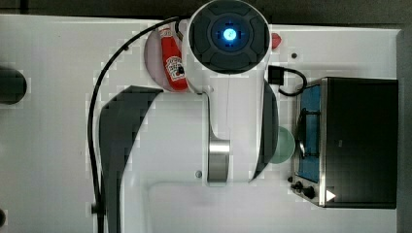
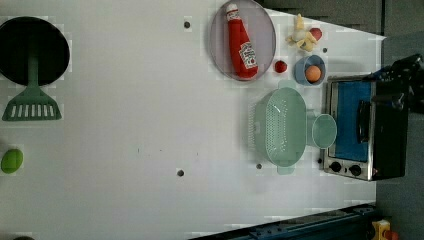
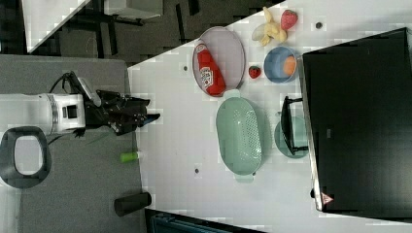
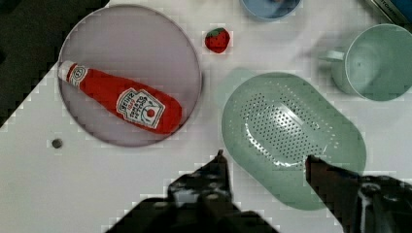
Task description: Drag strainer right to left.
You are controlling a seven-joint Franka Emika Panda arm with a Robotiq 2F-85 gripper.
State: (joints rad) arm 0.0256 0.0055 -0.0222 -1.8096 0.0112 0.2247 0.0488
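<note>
The strainer (image 2: 284,126) is seen on the white table (image 2: 125,100), between the grey plate (image 2: 220,45) and the pale green mug (image 2: 324,131), which is just beside it. On the plate a red ketchup bottle (image 4: 121,99) is laid; its label seems to read "Heinz", though the letters are hardly readable. A small strawberry (image 4: 216,40) is placed near the plate. In the wrist view the gripper (image 4: 265,162) is held above the strainer's rim with its fingers (image 4: 218,170) parted and nothing between them.
</note>
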